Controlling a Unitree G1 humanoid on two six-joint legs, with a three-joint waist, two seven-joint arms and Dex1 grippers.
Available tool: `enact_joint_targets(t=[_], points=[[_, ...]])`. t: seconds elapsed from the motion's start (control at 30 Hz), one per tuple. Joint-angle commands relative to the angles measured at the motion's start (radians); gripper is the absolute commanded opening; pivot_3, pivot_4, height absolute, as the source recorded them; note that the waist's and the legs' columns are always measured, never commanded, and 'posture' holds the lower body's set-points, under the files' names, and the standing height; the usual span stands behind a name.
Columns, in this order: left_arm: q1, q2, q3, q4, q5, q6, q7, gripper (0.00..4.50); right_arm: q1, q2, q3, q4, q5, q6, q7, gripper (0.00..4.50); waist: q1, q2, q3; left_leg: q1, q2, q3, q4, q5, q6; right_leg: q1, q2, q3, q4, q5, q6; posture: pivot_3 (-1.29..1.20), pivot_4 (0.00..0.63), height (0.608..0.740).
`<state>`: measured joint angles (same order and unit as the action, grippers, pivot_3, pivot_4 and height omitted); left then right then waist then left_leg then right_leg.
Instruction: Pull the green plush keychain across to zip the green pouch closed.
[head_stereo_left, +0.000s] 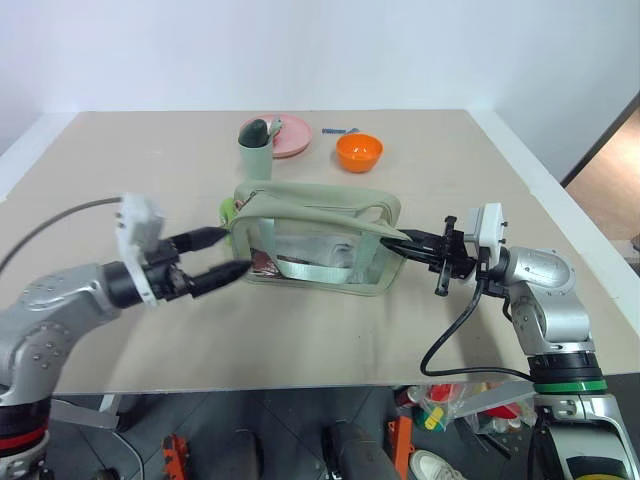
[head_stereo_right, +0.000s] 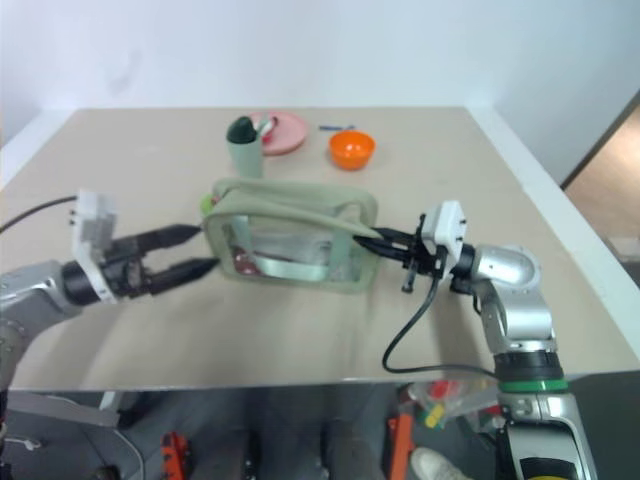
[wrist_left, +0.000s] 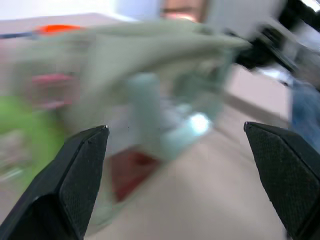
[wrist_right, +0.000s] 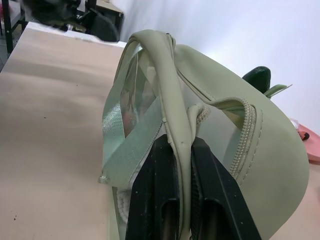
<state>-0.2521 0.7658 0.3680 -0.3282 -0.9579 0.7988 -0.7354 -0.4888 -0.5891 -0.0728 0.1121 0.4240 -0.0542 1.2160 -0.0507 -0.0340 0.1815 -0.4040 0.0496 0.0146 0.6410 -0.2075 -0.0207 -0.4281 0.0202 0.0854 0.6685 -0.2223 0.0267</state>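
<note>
Beige bench (head_stereo_left: 330, 330) against a white wall. Pouch (head_stereo_left: 318, 240) at centre, upright, long side across the view, clear panel with a pale strap across the outside. Keychain (head_stereo_left: 228, 210) at the pouch's 9 o'clock end, lime green, peeking out just behind the corner. Left end effector (head_stereo_left: 228, 253) at 9 o'clock of the pouch, pointing level toward it, fingers (wrist_left: 75, 185) spread wide apart, tips just beside the pouch's corner, holding nothing. Right end effector (head_stereo_left: 405, 243) at 3 o'clock of the pouch, level, closed tight on the top edge at that end; edge pinched between the two black fingers (wrist_right: 157, 195). Cup (head_stereo_left: 256, 155) with a dark green object at 11 o'clock of the pouch, touching a pink plate (head_stereo_left: 292, 135). Orange bowl (head_stereo_left: 359, 152) at 1 o'clock, well apart from the pouch.
</note>
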Motion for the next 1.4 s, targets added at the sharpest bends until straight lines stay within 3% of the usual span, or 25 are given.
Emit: enact_joint_targets(t=[0.03,0.17,0.3,0.77,1.07,1.13,1.4], points=[[-0.035,0.013,0.094,0.100,-0.027,0.039,0.076,4.50,-0.023,-0.002,0.010,-0.027,-0.003,-0.002,-0.002,0.04,0.000,0.000,0.000,0.000,0.000,0.000,0.000,0.000,0.000,0.000,0.000,0.000,0.000,0.000,0.000,0.00,0.150,0.740],[-0.138,-0.056,0.066,0.286,0.041,0.015,0.179,4.50,-0.025,-0.003,0.024,-0.057,-0.005,0.012,-0.007,0.04,0.003,0.000,0.000,0.001,0.000,0.000,0.000,0.000,0.000,0.001,0.000,0.000,0.000,0.000,0.000,0.00,0.150,0.740],[-0.211,-0.109,0.020,0.396,0.093,-0.008,0.164,4.50,-0.026,-0.004,0.030,-0.078,-0.004,0.025,-0.014,0.04,-0.003,-0.001,0.000,0.002,-0.001,0.000,0.000,0.000,0.000,0.002,0.000,0.000,0.000,0.001,0.000,0.00,0.150,0.740],[-0.423,-0.181,-0.112,0.871,0.260,-0.119,-0.134,4.50,-0.015,-0.031,0.027,-0.163,0.002,0.092,-0.055,0.04,-0.009,-0.001,0.000,0.001,0.001,-0.002,-0.003,0.000,-0.001,0.001,0.003,0.000,0.000,0.000,-0.001,0.00,0.150,0.740],[-0.476,-0.230,-0.107,0.964,0.303,-0.175,-0.201,2.53,-0.002,-0.050,0.020,-0.164,0.005,0.096,-0.053,0.00,-0.007,-0.001,0.000,0.000,0.001,-0.002,-0.003,0.000,-0.001,0.001,0.003,-0.001,-0.001,0.000,-0.001,0.00,0.150,0.740],[-0.478,-0.235,-0.089,0.930,0.282,-0.154,-0.204,1.89,0.000,-0.053,0.020,-0.165,0.006,0.096,-0.053,0.00,-0.008,-0.001,0.000,0.000,0.000,-0.002,-0.002,0.000,-0.001,0.001,0.002,0.000,0.000,0.000,-0.001,0.00,0.150,0.740],[-0.454,-0.232,-0.065,0.755,0.229,-0.067,-0.185,0.18,-0.003,-0.052,0.024,-0.139,0.001,0.083,-0.043,0.00,-0.007,-0.001,0.000,0.000,0.000,-0.003,-0.002,0.000,-0.001,0.001,0.002,-0.001,-0.001,0.000,0.000,0.00,0.150,0.740]])
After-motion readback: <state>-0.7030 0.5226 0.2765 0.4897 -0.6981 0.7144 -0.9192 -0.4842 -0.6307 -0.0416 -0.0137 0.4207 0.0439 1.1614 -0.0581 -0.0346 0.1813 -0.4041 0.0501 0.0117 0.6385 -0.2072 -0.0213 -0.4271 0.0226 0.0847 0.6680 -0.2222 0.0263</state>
